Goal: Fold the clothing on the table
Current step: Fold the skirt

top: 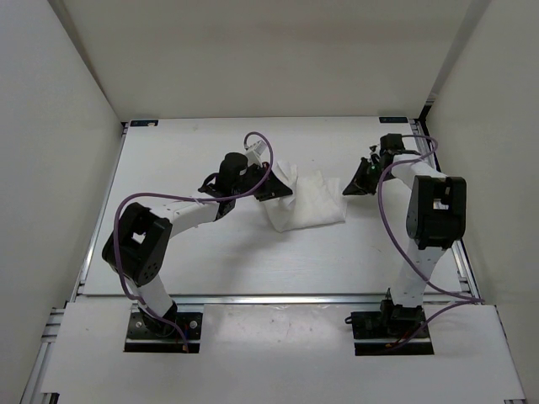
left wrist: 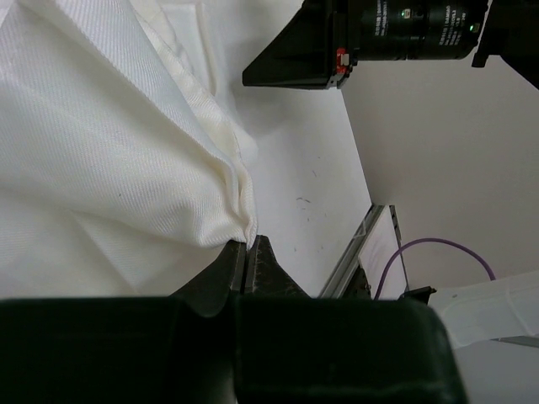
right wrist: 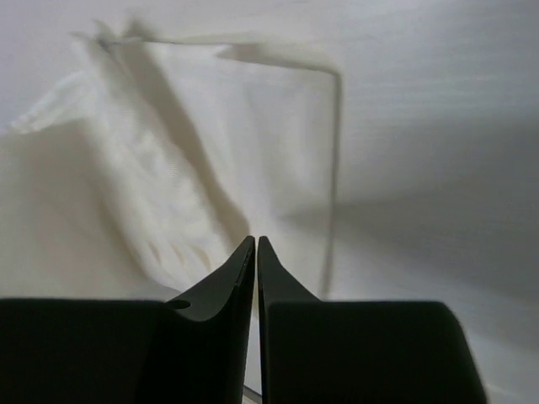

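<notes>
The clothing (top: 307, 202) is a thin white piece of soft cloth with long creases. It lies bunched up in the middle of the table (top: 210, 252), a bit toward the far side. The table is a big flat white top with silver metal rails along its edges. The cloth is not flat. It makes a lumpy heap with folds, and its left side is pulled up a little.

The left end effector (top: 278, 189) is at the left edge of the clothing. In the left wrist view its two black fingers (left wrist: 215, 282) are pressed together, and a gathered fold of the white cloth is pinched right at their tips. The cloth fans out from that pinch, up and to the left.

The right end effector (top: 354, 185) is just beside the right edge of the clothing, a little right of the middle of the table. In the right wrist view its two black fingers (right wrist: 227, 278) are pressed almost together, with only a thin slit between them. No cloth shows between the tips. The clothing (right wrist: 168, 185) lies just past them on the table. I cannot tell if the tips touch it.

A thin purple cable (left wrist: 438, 242) loops beside the table rail.
</notes>
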Robot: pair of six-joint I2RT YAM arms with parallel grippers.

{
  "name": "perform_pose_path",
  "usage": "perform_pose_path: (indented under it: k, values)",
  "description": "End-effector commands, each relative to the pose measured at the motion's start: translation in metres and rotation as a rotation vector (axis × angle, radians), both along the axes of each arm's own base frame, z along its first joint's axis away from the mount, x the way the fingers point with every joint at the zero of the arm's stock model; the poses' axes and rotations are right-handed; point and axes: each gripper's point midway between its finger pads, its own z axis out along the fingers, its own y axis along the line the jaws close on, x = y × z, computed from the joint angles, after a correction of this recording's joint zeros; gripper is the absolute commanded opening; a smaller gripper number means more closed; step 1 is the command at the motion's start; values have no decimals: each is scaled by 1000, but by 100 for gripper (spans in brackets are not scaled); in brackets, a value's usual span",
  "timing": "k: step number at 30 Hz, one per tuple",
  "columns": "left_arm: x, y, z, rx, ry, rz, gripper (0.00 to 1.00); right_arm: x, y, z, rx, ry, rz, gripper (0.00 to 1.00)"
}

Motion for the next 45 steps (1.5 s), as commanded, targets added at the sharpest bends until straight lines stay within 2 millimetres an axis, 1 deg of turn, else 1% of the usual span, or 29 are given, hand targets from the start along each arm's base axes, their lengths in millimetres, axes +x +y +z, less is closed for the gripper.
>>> perform_pose_path:
  k: [1, 3, 5, 7, 8, 9, 10, 13, 14, 16, 17, 19, 22, 26, 27, 29, 30, 31, 33, 34, 35, 36, 37, 38, 40, 41, 42, 43, 45]
  values:
    - [2, -1, 40, -57, -84, -1, 0, -18, -13, -8, -141, 25, 22, 8]
    - [4, 2, 37, -54, -81, 6, 0, -25, -12, -18, -163, 49, 36, 8]
    - [5, 1, 44, -62, -93, 6, 0, -30, -6, -26, -157, 67, 46, 7]
    - [4, 0, 38, -56, -83, 3, 0, -31, 5, -33, -142, 74, 68, 7]
    - [5, -1, 41, -60, -90, 0, 0, -34, 7, -40, -139, 94, 77, 7]
    - [2, -3, 36, -56, -80, -10, 0, -35, 15, -43, -122, 108, 89, 7]
    - [7, -4, 36, -55, -75, -7, 0, -35, 19, -44, -114, 107, 100, 6]
    - [2, -17, 34, -52, -74, -37, 0, -38, 38, -49, -88, 115, 141, 6]
    - [0, -22, 37, -62, -80, -48, 0, -42, 47, -50, -80, 127, 159, 6]
    - [-3, -31, 30, -54, -64, -66, 0, -45, 57, -57, -73, 143, 185, 6]
    - [1, -34, 31, -57, -72, -66, 0, -43, 62, -57, -64, 138, 194, 6]
    - [-3, -43, 30, -63, -66, -87, 0, -48, 69, -61, -59, 152, 214, 6]
    - [-3, -52, 27, -60, -58, -95, 0, -48, 82, -62, -45, 154, 245, 6]
    - [-8, -57, 13, -46, -33, -103, 0, -48, 86, -62, -32, 154, 247, 5]
    - [-5, -55, 4, -36, -16, -98, 0, -48, 88, -61, -21, 154, 249, 6]
    - [-11, -62, -3, -35, -2, -117, 0, -50, 93, -61, -13, 156, 261, 4]
    - [-10, -65, -6, -32, 7, -126, 0, -49, 91, -59, -18, 152, 257, 4]
    - [-10, -67, -6, -30, 5, -123, 0, -49, 95, -57, -14, 145, 272, 5]
    - [-5, -69, -18, -20, 21, -120, 0, -51, 96, -58, -6, 156, 275, 4]
    - [-5, -72, -20, -18, 27, -122, 2, -51, 96, -57, -1, 156, 273, 5]
    - [-2, -74, -18, -25, 29, -116, 18, -52, 97, -57, 5, 162, 272, 4]
    - [-3, -77, -25, -15, 40, -118, 26, -52, 96, -56, 4, 158, 272, 4]
    - [1, -81, -19, -27, 20, -119, 25, -53, 97, -54, 7, 160, 271, 4]
    - [3, -86, -24, -27, 28, -123, 25, -54, 98, -54, 4, 163, 273, 4]
    - [13, -91, -15, -54, 23, -116, 30, -51, 97, -52, 10, 154, 273, 4]
    - [14, -99, -11, -82, 33, -119, 36, -52, 95, -52, 15, 158, 272, 4]
    - [16, -106, 1, -124, 33, -128, 36, -52, 95, -51, 11, 157, 270, 4]
    - [19, -110, 5, -144, 33, -132, 40, -54, 95, -52, 15, 159, 273, 4]
    - [28, -118, 25, -196, 16, -129, 46, -52, 90, -49, 17, 155, 261, 4]
